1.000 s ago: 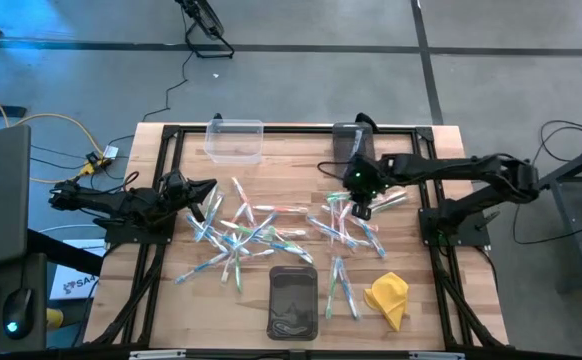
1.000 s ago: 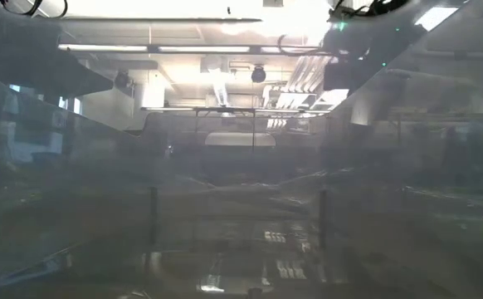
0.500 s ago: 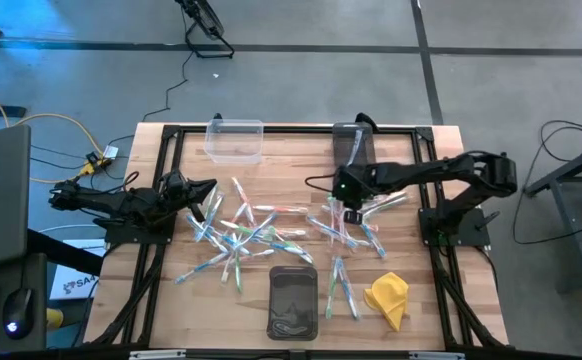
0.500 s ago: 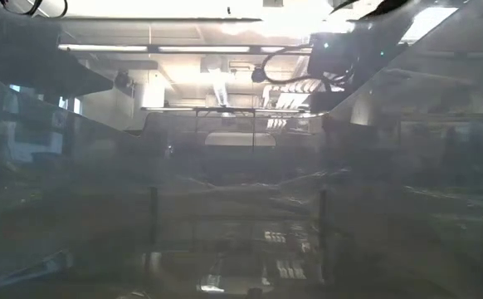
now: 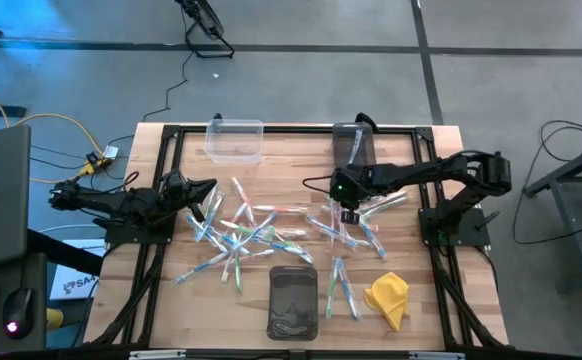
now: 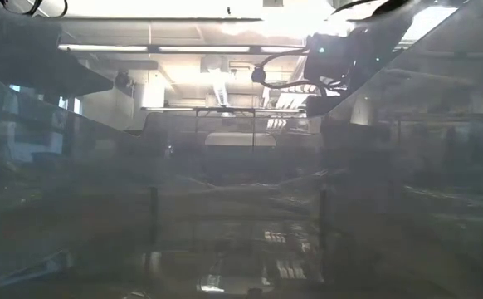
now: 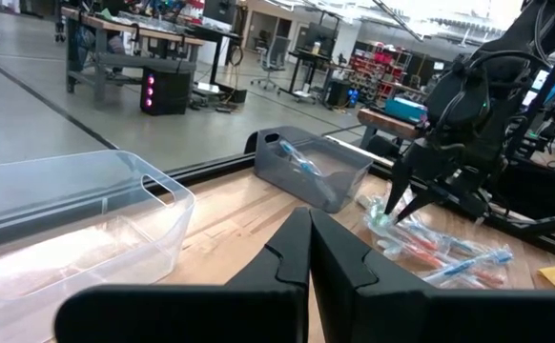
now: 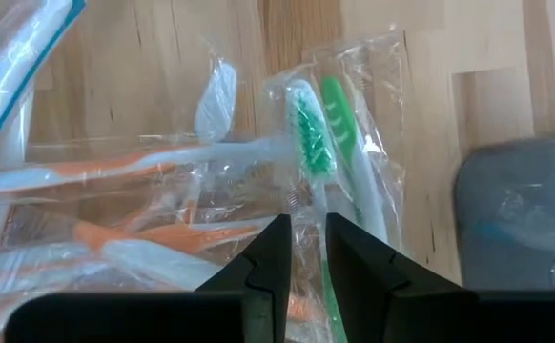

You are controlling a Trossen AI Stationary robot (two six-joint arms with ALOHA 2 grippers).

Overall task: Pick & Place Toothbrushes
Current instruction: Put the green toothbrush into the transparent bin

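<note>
Several wrapped toothbrushes (image 5: 246, 230) lie scattered flat on the wooden table's middle, with more to the right (image 5: 343, 290). My right gripper (image 5: 345, 213) (image 8: 308, 250) is down over the right-hand heap, fingers nearly together around a wrapped green-bristled toothbrush (image 8: 311, 143). The left wrist view shows this gripper (image 7: 416, 205) pointing down into the heap. My left gripper (image 5: 209, 193) (image 7: 308, 238) waits shut at the pile's left edge, touching nothing. My right gripper pinches the green-bristled toothbrush by its handle (image 8: 314, 214), just behind the head, through the clear wrapper. The fingers come from above, pointing down, one on each side of the handle. The toothbrush lies on the heap with its head sticking out past the fingertips.
A grey bin (image 5: 352, 143) (image 7: 316, 171) at the far edge holds a blue toothbrush. A clear bin (image 5: 234, 140) (image 7: 77, 210) stands to its left. A dark bin (image 5: 293, 302) sits at the near edge, and a yellow cloth (image 5: 387, 298) lies right of it.
My right gripper has moved a short way toward the table's left, over the right-hand heap of toothbrushes, slowing in the last half second. The left arm has kept still.
</note>
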